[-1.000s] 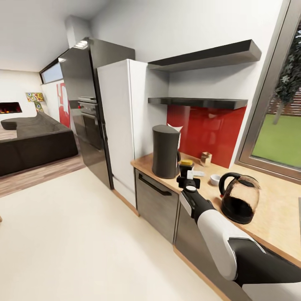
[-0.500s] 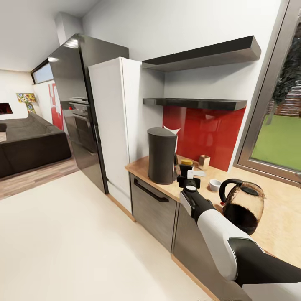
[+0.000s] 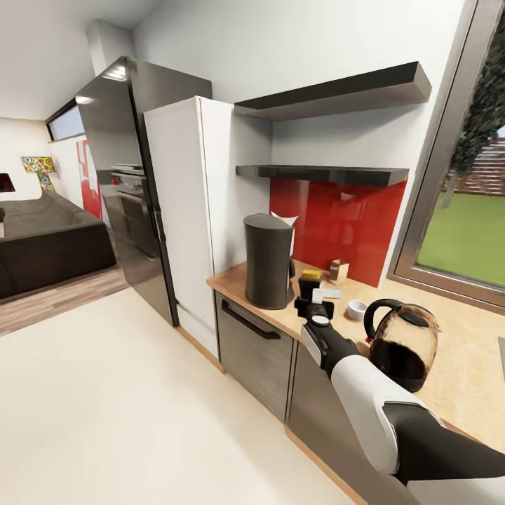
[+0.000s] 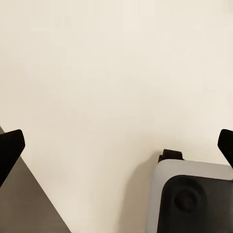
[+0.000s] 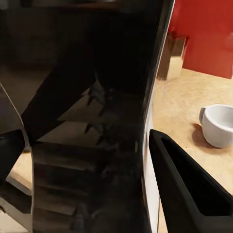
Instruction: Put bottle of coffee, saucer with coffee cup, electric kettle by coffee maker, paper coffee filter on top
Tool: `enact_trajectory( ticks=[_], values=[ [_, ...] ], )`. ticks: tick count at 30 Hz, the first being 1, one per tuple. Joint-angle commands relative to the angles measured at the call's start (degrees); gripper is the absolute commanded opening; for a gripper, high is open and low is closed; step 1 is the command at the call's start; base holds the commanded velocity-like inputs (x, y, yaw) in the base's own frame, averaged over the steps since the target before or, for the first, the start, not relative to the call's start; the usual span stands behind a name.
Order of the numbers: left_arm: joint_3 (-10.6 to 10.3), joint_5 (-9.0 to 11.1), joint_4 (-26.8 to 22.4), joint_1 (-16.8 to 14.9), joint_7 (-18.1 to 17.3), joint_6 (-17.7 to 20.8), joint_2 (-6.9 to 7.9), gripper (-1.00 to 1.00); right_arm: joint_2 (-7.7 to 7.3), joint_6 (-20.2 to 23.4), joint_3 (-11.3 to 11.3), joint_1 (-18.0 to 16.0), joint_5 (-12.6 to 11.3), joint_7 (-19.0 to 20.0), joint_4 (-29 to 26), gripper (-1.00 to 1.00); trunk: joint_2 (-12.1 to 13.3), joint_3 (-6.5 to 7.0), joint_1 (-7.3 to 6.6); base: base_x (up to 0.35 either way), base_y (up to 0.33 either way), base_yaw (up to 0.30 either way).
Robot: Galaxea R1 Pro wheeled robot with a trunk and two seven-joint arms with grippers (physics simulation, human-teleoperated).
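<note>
The right gripper is stretched out over the light-wood tabletop, its fingers clamped on the bottle of coffee. In the right wrist view the bottle's dark body sits squarely between the two fingers. In the head view its tan-gold cap shows just above the gripper, and the bottle stands just beside the coffee maker, at about 3 o'clock from it. Whether its base already touches the wood cannot be told.

The step in hand looks like setting the bottle down next to the coffee maker. To do it well, the bottle should stay upright and come straight down until the flared base sits flat, with a small gap kept from the coffee maker's wall so the fingers can part without nudging either one. The fingers should spread only once the bottle bears its own weight, then back away along their own line.

The coffee cup rests on the tabletop at about 3 o'clock from the bottle, near but apart, and the small tan box stands behind it against the red splashback. The electric kettle stands farther along toward 4 o'clock. A white pointed shape, likely the paper coffee filter, peeks out behind the coffee maker's top.

The left gripper hangs over the pale floor, its fingers spread wide and holding nothing.
</note>
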Motion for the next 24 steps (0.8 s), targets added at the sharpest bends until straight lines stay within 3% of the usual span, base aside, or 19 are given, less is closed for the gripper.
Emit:
enact_trajectory(
  ticks=[1,3,5,10,24],
  values=[
    [0.2,-0.2,0.1,0.0,0.0,-0.2,-0.01,1.00,0.07,-0.5,-0.5,0.1,0.7,3.5,0.0,-1.00,-0.1,-0.11,0.03,0.000,0.000,0.000],
    [0.2,-0.2,0.1,0.0,0.0,-0.2,-0.01,1.00,0.07,-0.9,-0.5,0.3,0.8,9.9,0.0,-1.00,-0.1,-0.11,0.03,0.000,0.000,0.000],
    [0.2,-0.2,0.1,0.0,0.0,-0.2,0.01,1.00,0.07,-1.3,-0.6,0.5,0.9,11.4,-0.1,-1.00,-0.1,-0.11,0.03,0.000,0.000,0.000],
    [0.2,-0.2,0.1,0.0,0.0,-0.2,0.08,1.00,0.07,-3.5,-0.6,0.8,0.8,6.8,-0.1,-1.00,-0.1,-0.11,0.03,0.000,0.000,0.000],
    [0.3,-0.2,0.0,0.0,-0.2,-0.2,0.17,1.00,0.07,-3.7,-0.7,0.9,0.7,6.2,-0.2,-1.00,-0.1,-0.09,0.03,0.116,0.016,-0.007]
  ],
)
